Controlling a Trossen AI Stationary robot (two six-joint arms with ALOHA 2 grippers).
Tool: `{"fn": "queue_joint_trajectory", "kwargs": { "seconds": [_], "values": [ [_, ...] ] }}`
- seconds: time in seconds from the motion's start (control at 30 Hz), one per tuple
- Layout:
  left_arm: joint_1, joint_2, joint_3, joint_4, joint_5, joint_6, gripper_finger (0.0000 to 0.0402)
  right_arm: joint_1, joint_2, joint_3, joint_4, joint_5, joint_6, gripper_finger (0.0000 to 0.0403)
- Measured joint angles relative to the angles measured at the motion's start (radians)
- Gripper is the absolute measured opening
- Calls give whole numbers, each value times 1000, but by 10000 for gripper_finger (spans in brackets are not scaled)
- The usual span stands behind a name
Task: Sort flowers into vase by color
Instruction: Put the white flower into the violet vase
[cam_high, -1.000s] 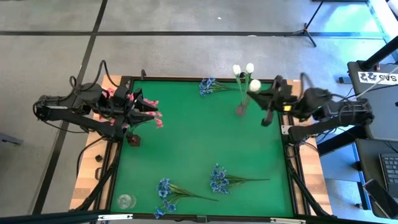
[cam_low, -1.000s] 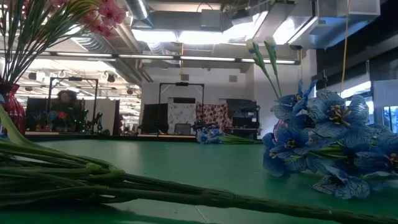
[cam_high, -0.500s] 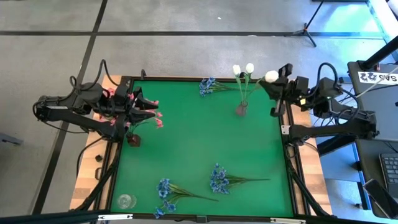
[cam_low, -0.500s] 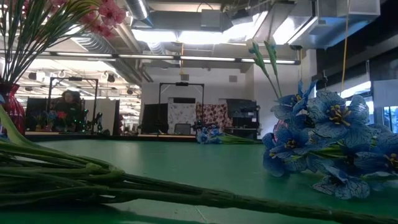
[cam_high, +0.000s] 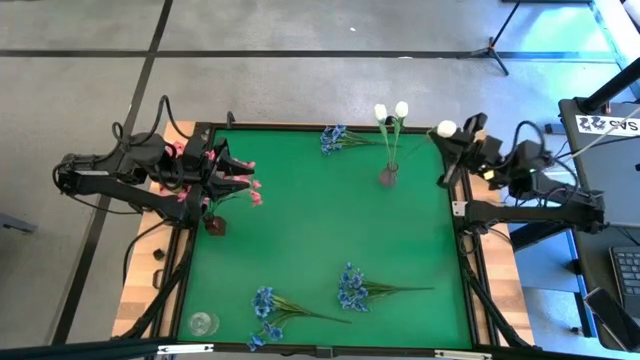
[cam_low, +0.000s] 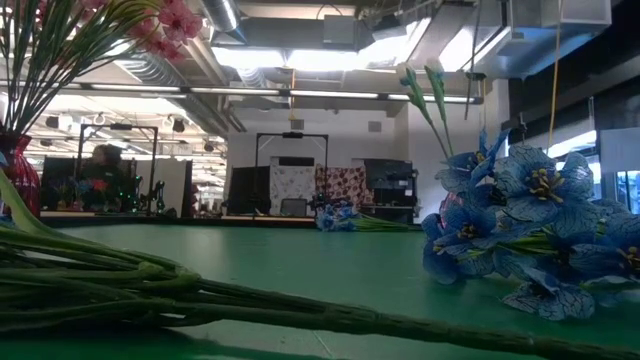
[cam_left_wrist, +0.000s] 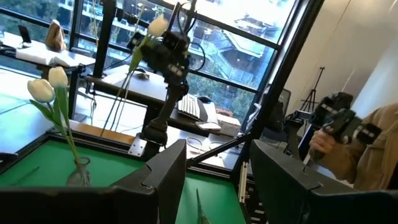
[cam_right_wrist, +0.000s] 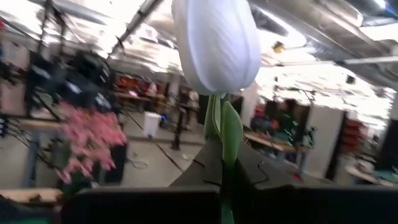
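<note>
My right gripper (cam_high: 455, 140) sits at the table's far right edge, shut on a white tulip (cam_high: 446, 129). Two more white tulips (cam_high: 390, 112) stand with their stems in a small clear vase (cam_high: 388, 176). My left gripper (cam_high: 243, 181) is open and hovers among the pink blossoms (cam_high: 248, 193), whose stems stand in a dark red vase (cam_high: 214, 225). Its fingers (cam_left_wrist: 161, 174) show a clear gap in the left wrist view. Blue sprigs lie flat on the green mat at the far edge (cam_high: 335, 138) and near the near edge (cam_high: 355, 290) (cam_high: 268, 305). My right gripper pinches the white tulip's green stem (cam_right_wrist: 225, 140) between its two fingers, just below the bud (cam_right_wrist: 216, 43). The stem hangs down across the fingers (cam_right_wrist: 202, 168) and the bud stands above them. The tulip is lifted clear of the table.
An empty round glass vase (cam_high: 202, 323) stands at the near left corner. A raised dark frame (cam_high: 462, 250) borders the green mat. In the low view, green stems (cam_low: 150, 290) and blue blossoms (cam_low: 530, 230) fill the foreground. A person (cam_left_wrist: 367, 149) sits beyond the table's right side.
My right gripper, still shut on the white tulip, has drawn back from beside the clear vase toward the table's right edge, carrying the bud out over the frame. The left arm and all other flowers have kept still.
</note>
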Motion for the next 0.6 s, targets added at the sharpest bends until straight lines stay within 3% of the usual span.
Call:
{"fn": "queue_joint_trajectory", "kwargs": {
  "seconds": [0.13,0.3,0.6],
  "values": [
    [0,0,0,0,0,1,174,0,-11,-103,85,99,-53,3],
    [0,0,0,1,0,0,174,-37,32,-186,198,148,-54,3],
    [0,0,0,3,0,-33,174,-169,84,-217,227,66,47,3]
  ]
}}
